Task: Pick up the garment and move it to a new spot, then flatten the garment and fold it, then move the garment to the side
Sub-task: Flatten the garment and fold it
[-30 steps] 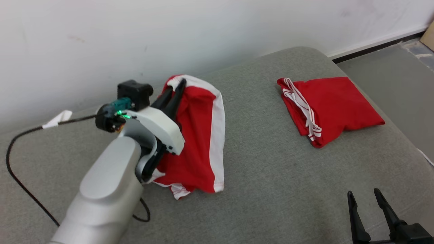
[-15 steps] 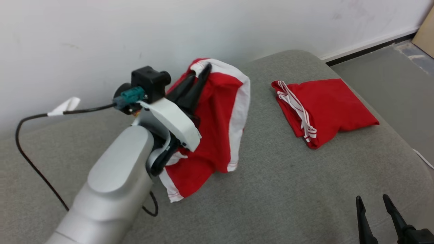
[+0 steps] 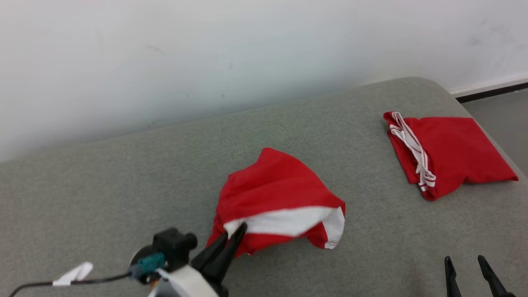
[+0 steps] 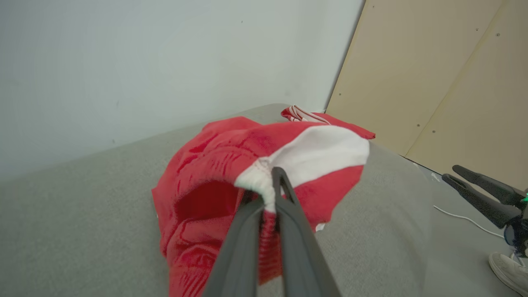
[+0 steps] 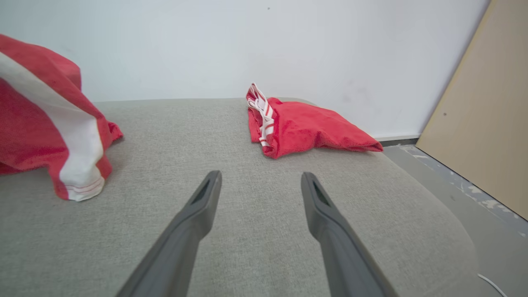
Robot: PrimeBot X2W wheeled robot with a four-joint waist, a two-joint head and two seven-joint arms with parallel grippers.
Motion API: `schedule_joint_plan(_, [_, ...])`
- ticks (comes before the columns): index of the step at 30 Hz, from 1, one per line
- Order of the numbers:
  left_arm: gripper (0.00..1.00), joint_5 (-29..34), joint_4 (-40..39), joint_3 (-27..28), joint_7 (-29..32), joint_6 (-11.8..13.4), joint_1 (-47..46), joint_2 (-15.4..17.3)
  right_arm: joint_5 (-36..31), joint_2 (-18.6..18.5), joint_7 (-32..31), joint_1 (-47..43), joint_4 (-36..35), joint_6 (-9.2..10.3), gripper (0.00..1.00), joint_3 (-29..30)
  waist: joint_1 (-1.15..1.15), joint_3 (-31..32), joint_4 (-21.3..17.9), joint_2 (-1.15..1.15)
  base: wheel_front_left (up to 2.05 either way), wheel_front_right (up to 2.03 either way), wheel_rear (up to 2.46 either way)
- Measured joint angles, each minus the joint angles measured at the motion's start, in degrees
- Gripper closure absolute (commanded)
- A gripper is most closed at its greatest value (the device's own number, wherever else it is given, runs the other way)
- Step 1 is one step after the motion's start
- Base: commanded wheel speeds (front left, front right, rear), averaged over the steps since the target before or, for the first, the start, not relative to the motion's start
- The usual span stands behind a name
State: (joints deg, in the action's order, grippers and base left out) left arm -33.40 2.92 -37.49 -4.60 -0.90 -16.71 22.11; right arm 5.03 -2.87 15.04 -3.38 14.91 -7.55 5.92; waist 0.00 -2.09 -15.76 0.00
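Head view first: two red garments are counted on the grey cushion [image 3: 123, 185]. One garment [image 3: 280, 194], red with a white band, is bunched near the middle of the cushion, towards its front edge. Its white band is pinched by the left gripper [image 3: 235, 231], whose two dark fingers are clamped tight on the cloth. The second, a folded garment [image 3: 449, 152], is laid flat by the cushion's far right corner, well apart from the first. The right gripper [image 3: 464, 260] is seen at the front right edge, fingers spread, nothing grasped.

Left wrist view now: the white hem is nipped between the two fingers, and the red cloth is draped from them down onto the cushion. The folded garment is glimpsed behind it, and a beige panel [image 4: 433, 82] is seen beyond.

Right wrist view: the two fingers are parted wide above bare cushion. The held garment is seen at the left, its lower corner touching the cushion, and the folded one ahead by the far edge.
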Motion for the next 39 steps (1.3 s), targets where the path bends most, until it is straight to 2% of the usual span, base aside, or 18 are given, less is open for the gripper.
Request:
schedule_joint_plan(3, [1.00,-0.1,-2.2,-0.6,0.4,1.0,6.1,3.4,-0.2,0.0,0.0,-0.2,-0.2,0.00,0.00,0.3,0.00,-0.1,2.3,0.00,0.00,0.00,0.00])
schedule_joint_plan(8, [1.00,0.1,-0.8,-1.8,-0.5,2.2,12.5,5.9,-1.5,0.0,0.0,-0.2,0.0,0.00,0.00,0.4,0.00,-0.1,5.9,0.00,0.00,0.00,0.00])
schedule_joint_plan(12, [1.00,0.7,3.9,-2.7,-2.3,2.7,14.7,5.9,-1.8,0.0,0.0,-0.4,0.3,0.00,0.00,0.3,0.00,0.1,8.2,0.00,0.00,0.00,0.00])
schedule_joint_plan(20, [1.00,0.3,12.7,-2.7,-5.8,2.5,15.5,3.7,-2.3,-0.3,0.0,-1.5,0.9,0.00,0.00,0.1,0.00,1.3,11.5,0.00,0.00,0.00,0.00])
schedule_joint_plan(22, [0.65,0.3,13.9,-2.4,-6.9,2.6,15.2,3.1,-2.4,-0.4,0.0,-1.6,1.0,0.00,0.00,0.2,0.00,1.4,12.2,0.00,0.00,0.00,0.00])
schedule_joint_plan(24, [0.53,0.4,15.3,-2.3,-7.7,2.6,14.8,2.7,-2.4,-0.5,0.0,-1.6,1.1,0.00,0.00,0.0,0.00,1.5,12.7,0.00,0.00,0.00,0.00])
schedule_joint_plan(25, [0.08,0.7,15.7,-2.2,-8.2,2.7,14.8,2.5,-2.4,-0.5,0.0,-1.6,1.1,0.00,0.00,0.0,0.00,1.6,12.9,0.00,0.00,0.00,0.00])
schedule_joint_plan(26, [0.00,0.6,16.0,-1.8,-8.6,2.8,14.8,2.2,-2.4,-0.5,0.0,-1.6,1.1,0.00,0.00,0.0,0.00,1.6,13.1,0.00,0.00,0.00,0.00])
schedule_joint_plan(33, [0.00,0.2,15.0,1.6,-10.2,4.4,16.4,0.5,-2.4,-0.6,0.0,-1.8,0.9,0.00,0.00,-0.3,0.00,2.2,14.3,0.00,0.00,0.00,0.00])
schedule_joint_plan(37, [0.00,2.4,9.7,6.7,-10.4,6.6,17.7,-1.1,-2.4,-1.0,0.0,-2.1,-0.2,0.00,0.00,0.3,0.00,2.7,15.1,0.00,0.00,0.00,0.00])
schedule_joint_plan(39, [0.00,4.7,6.8,9.2,-10.5,6.9,18.9,-2.2,-2.4,-1.2,0.0,-2.4,-0.7,0.00,0.00,0.6,0.00,3.0,15.6,0.01,0.00,0.00,0.00])
